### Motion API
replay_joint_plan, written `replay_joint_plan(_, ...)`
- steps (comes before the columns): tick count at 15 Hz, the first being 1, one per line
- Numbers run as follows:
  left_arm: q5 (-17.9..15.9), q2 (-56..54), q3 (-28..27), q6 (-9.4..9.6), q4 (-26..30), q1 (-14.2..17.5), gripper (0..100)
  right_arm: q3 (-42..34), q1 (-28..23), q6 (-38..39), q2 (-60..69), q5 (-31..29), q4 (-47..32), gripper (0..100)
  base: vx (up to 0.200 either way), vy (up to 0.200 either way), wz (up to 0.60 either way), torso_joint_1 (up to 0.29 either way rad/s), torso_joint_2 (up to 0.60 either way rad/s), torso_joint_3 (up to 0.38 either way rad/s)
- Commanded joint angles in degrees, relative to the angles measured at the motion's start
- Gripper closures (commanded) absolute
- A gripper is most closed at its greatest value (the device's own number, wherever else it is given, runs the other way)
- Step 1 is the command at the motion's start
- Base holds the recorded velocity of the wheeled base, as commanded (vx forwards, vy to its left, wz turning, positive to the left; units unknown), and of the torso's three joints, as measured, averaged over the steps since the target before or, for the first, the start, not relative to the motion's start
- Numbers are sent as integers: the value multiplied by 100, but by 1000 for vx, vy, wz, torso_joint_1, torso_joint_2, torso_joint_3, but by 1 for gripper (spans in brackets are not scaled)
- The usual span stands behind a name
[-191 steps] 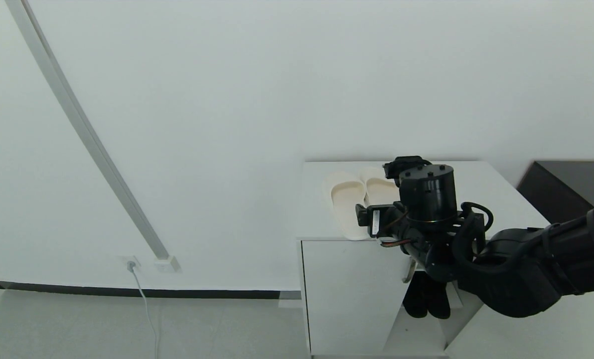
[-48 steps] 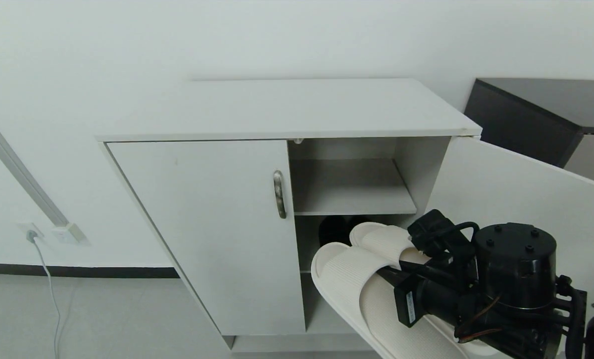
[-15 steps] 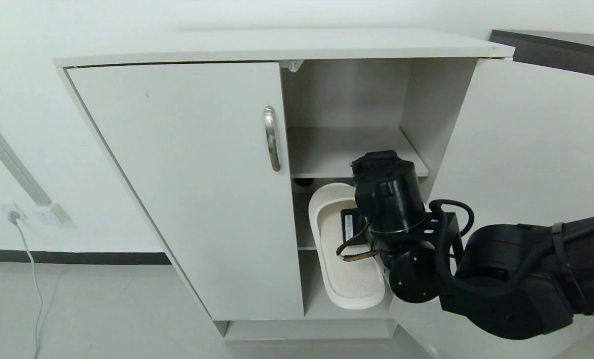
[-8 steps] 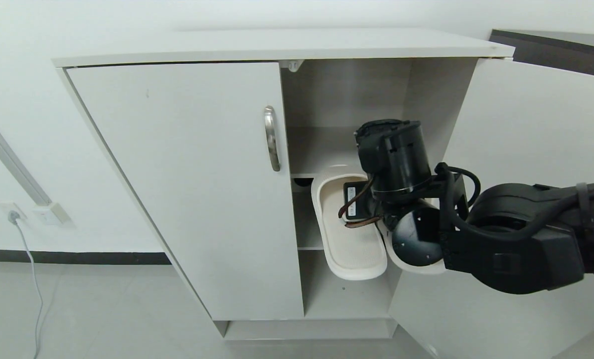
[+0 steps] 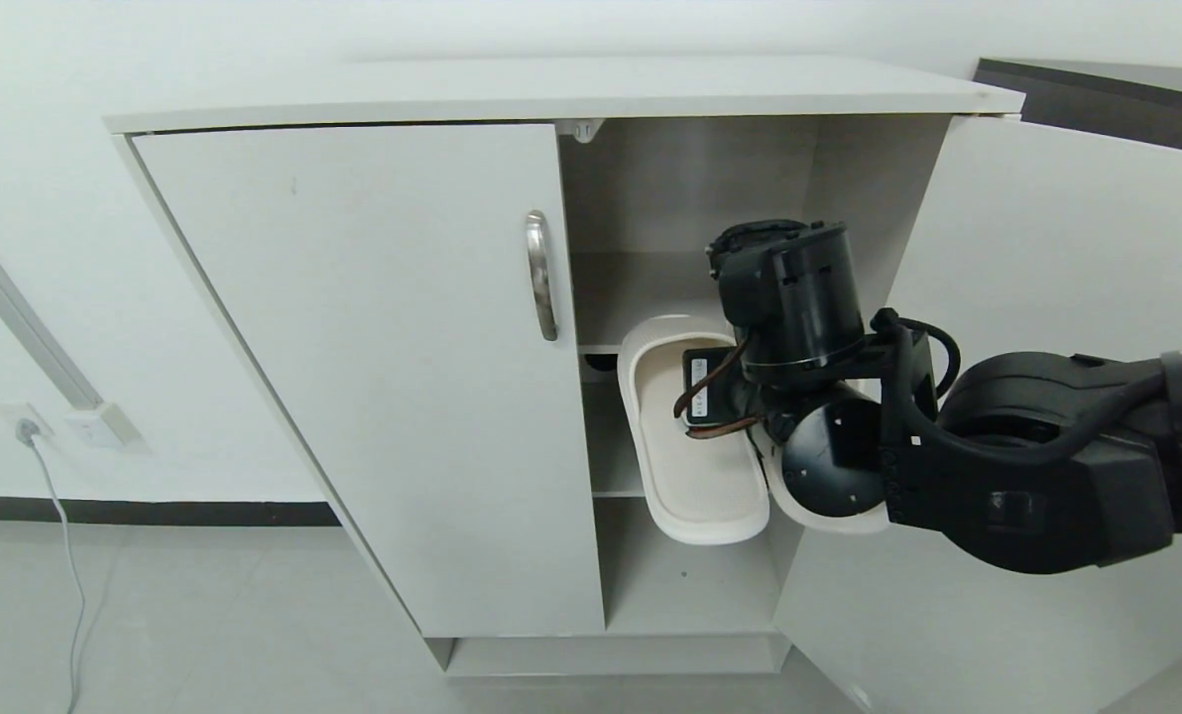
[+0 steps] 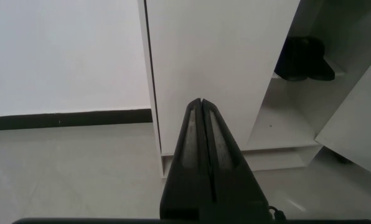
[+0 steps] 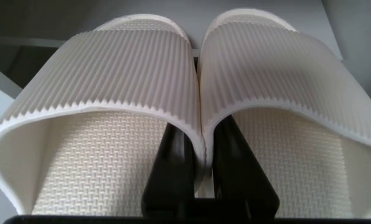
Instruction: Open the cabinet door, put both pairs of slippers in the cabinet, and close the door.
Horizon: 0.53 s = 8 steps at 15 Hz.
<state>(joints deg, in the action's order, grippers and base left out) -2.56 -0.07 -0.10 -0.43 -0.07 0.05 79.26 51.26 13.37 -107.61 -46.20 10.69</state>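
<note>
The white slippers (image 5: 690, 446) are being held together by the right gripper (image 7: 201, 155), its fingers (image 7: 173, 168) clamped on the inner strap edges, at the open cabinet (image 5: 353, 347) beside the upper shelf (image 5: 641, 288). The black slippers (image 6: 304, 59) are lying inside. Next, the pair probably needs to be pushed in level and released. The left gripper (image 6: 201, 109) is being held closed on nothing.
</note>
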Motion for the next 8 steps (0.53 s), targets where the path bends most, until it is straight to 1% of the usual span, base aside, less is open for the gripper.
replay_joint_plan(1,1,7,1,-1,-1,4,100,-7,7,-1,20,-3,3,100,200,0,0,-2,2,-2)
replay_joint_plan(8,10,7,1,-1,-1,4,100,10,24,-37,-6,-3,21,100,200,0,0,0,3,5)
